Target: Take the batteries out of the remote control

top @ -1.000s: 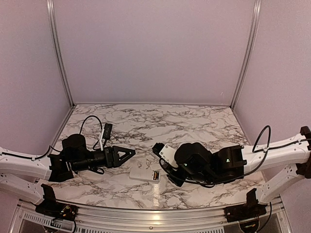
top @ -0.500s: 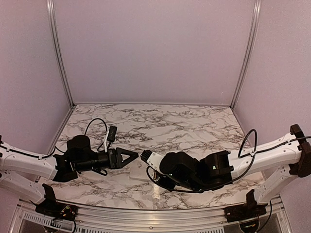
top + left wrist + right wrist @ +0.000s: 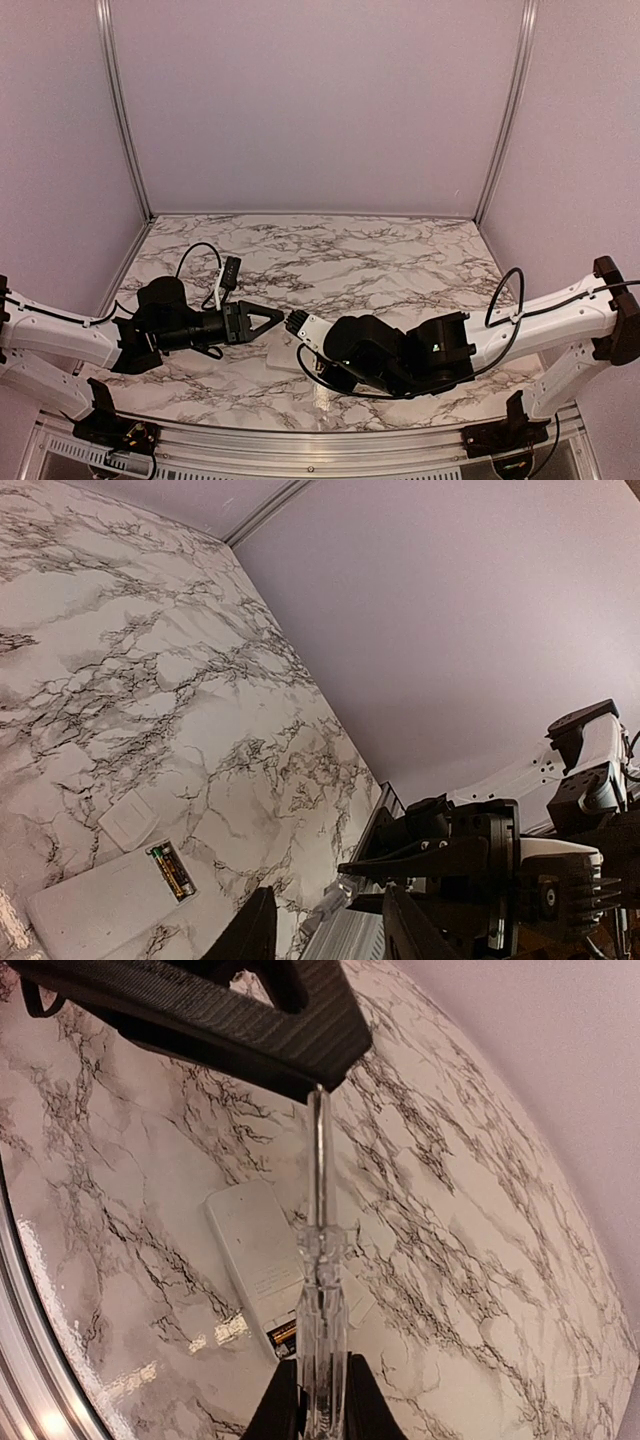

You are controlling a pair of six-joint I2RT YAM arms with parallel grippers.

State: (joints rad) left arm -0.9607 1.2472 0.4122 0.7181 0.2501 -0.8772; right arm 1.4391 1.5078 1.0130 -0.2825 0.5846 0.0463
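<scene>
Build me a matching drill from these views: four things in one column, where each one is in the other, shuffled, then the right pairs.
Things
1. flat white plastic remote control
2. tiny gold-orange and dark cylindrical batteries
3. small white square back panel
4. thin clear pen-like stick

Places
A. clamped in the right gripper
B. loose on the marble table, beside the remote
C. seated in the open compartment
D. flat on the table, back side up

Pairs: 1-D, 2-C, 3-B, 4-A
</scene>
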